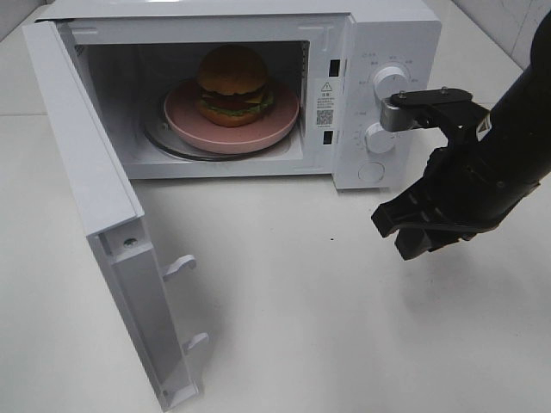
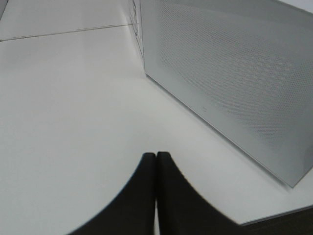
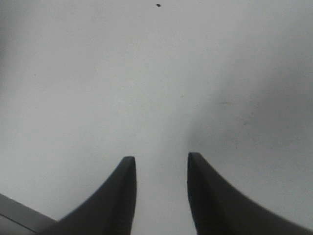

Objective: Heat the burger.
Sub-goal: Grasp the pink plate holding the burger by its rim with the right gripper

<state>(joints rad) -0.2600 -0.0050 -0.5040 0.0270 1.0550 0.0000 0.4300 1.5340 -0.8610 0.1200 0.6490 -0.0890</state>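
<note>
Left black pincer (image 2: 156, 160) sat pinched together, holding nothing. White boxy microwave oven (image 1: 387, 34) stood with its door (image 1: 95, 198) swung wide; inside, the golden-bun burger (image 1: 232, 82) rested on a round pink plate (image 1: 207, 138). Right black pincer (image 3: 159, 164) hung narrowly parted, empty, over the white table (image 1: 301, 301).

The white desk (image 1: 293, 318) carries one thing, a white microwave (image 1: 387, 43) set toward its far side. The microwave's door (image 1: 86, 172) stands open, swung out toward the near left, its lower edge close over the desk. A tiny dark speck (image 3: 158, 5) lies on the bare surface. A thin seam (image 2: 63, 32) crosses the desk at the left.
</note>
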